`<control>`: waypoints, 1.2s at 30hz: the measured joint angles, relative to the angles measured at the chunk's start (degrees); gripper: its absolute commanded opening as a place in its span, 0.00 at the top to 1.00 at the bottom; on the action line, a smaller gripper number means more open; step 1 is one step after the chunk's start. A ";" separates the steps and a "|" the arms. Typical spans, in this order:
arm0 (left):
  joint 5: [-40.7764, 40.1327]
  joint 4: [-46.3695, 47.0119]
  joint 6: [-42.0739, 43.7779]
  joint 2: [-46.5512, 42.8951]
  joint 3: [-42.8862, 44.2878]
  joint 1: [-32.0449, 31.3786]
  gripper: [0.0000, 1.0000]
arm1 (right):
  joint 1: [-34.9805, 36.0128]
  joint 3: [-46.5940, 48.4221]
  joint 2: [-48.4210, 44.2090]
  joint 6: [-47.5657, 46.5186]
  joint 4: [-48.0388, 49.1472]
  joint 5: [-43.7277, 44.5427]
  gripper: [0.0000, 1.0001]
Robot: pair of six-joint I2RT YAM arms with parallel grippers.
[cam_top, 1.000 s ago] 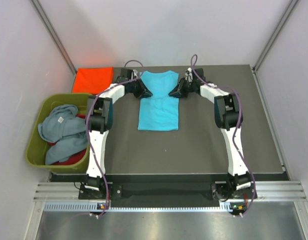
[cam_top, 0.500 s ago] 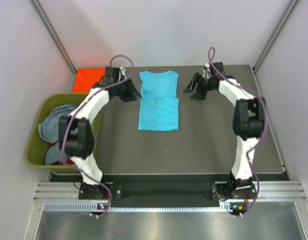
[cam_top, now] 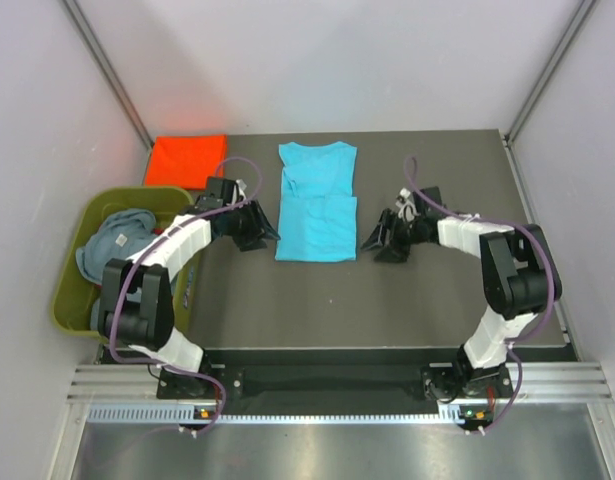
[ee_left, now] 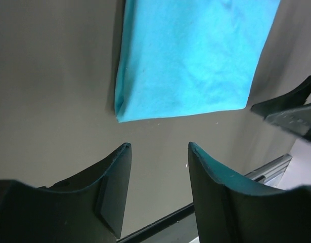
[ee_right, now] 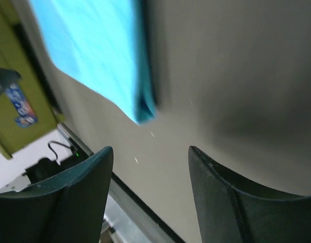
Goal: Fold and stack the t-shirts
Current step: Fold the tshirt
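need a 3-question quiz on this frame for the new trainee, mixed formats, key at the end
1. True or false: the left gripper and the right gripper both stand open and hold nothing, one on each side of the turquoise shirt.
2. Fill in: the folded orange-red shirt lies at the far ___ corner of the table.
3. Where is the grey-blue shirt? A: on the table. B: in the olive tub. C: in the right gripper.
Key: 1 true; 2 left; 3 B.
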 measured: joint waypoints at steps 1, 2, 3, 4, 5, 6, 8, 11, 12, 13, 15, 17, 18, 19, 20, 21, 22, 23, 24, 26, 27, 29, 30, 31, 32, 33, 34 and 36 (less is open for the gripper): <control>0.07 0.83 -0.48 0.02 -0.90 0.00 0.46 | 0.66 -2.95 -0.57 1.18 1.51 0.98 0.39; 0.07 2.29 -1.64 -0.28 -2.49 0.00 0.45 | 1.31 -5.73 -1.46 2.93 3.39 1.84 0.40; 0.02 4.26 -2.99 -0.90 -4.76 0.00 0.45 | 2.36 -9.38 -3.10 5.03 5.62 3.26 0.41; -0.28 6.05 -5.14 -1.77 -7.48 -0.02 0.45 | 3.34 -12.37 -4.94 7.08 7.06 4.42 0.42; -0.63 7.91 -7.72 -3.04 -10.58 -0.11 0.44 | 4.26 -14.93 -6.69 9.49 8.74 5.60 0.42; -1.29 10.45 -10.38 -4.61 -14.08 -0.37 0.43 | 5.44 -17.27 -8.70 12.17 10.21 7.26 0.43; -2.89 13.60 -16.59 -7.91 -20.09 -1.31 0.43 | 7.26 -19.47 -11.15 16.59 13.09 10.16 0.43; -5.18 16.85 -22.93 -9.40 -23.45 -3.43 0.43 | 10.29 -20.15 -12.79 23.50 18.82 15.28 0.44; -6.01 17.97 -24.70 -9.16 -23.54 -4.24 0.42 | 11.41 -20.17 -13.05 25.59 20.46 17.11 0.45; -6.54 19.34 -26.01 -8.76 -23.52 -4.81 0.42 | 12.37 -20.17 -13.11 27.41 22.14 18.49 0.46; -7.43 21.46 -27.89 -7.67 -23.12 -5.42 0.42 | 13.86 -20.17 -12.87 30.82 24.87 20.55 0.49; -8.50 23.08 -29.55 -5.99 -22.47 -5.55 0.43 | 14.67 -20.17 -11.80 34.18 27.67 22.08 0.49; -9.11 23.43 -30.21 -5.40 -22.21 -5.53 0.43 | 14.86 -20.22 -11.19 35.69 28.74 22.71 0.50; -9.94 23.56 -31.15 -4.70 -21.94 -5.53 0.43 | 15.04 -20.50 -10.47 37.13 29.97 23.47 0.50; -10.71 23.58 -31.98 -4.37 -21.88 -5.53 0.44 | 15.23 -20.96 -9.90 38.64 31.17 24.13 0.49; -11.26 23.52 -32.72 -4.22 -21.88 -5.53 0.44 | 15.52 -21.62 -9.44 39.95 31.93 24.96 0.49; -11.87 23.52 -33.75 -4.11 -21.88 -5.53 0.45 | 15.80 -22.25 -9.07 41.35 32.41 25.62 0.49; -12.26 23.61 -34.32 -4.04 -21.88 -5.53 0.45 | 16.06 -22.80 -8.70 42.49 32.63 26.23 0.49; -12.57 23.69 -35.17 -3.78 -21.88 -5.51 0.46 | 16.26 -23.15 -8.33 43.34 32.89 26.75 0.50; -12.94 23.69 -36.59 -2.75 -21.59 -5.51 0.47 | 16.55 -23.30 -7.82 44.87 32.89 27.54 0.50; -13.03 23.65 -37.07 -1.97 -21.29 -5.51 0.47 | 16.65 -23.30 -7.76 45.53 32.96 28.06 0.49; -13.27 23.47 -38.16 -0.20 -20.52 -5.51 0.49 | 16.81 -23.50 -7.76 46.62 33.18 29.31 0.49; -13.42 23.45 -38.64 0.52 -20.26 -5.51 0.50 | 16.92 -23.58 -7.76 47.12 33.16 29.73 0.49; -13.33 23.41 -39.06 0.90 -20.02 -5.49 0.51 | 16.94 -23.63 -7.76 47.52 33.18 29.92 0.49; -13.53 23.43 -39.45 1.09 -19.78 -5.51 0.51 | 16.98 -23.63 -7.74 47.89 33.20 30.25 0.49; -13.73 23.43 -39.69 1.22 -19.67 -5.51 0.51 | 16.98 -23.63 -7.67 48.28 33.29 30.47 0.50; -13.75 23.39 -39.91 1.38 -19.65 -5.51 0.51 | 17.00 -23.63 -7.54 48.50 33.40 30.62 0.50; -13.70 23.41 -40.59 1.70 -19.52 -5.49 0.53 | 17.03 -23.63 -6.95 48.85 33.46 30.80 0.52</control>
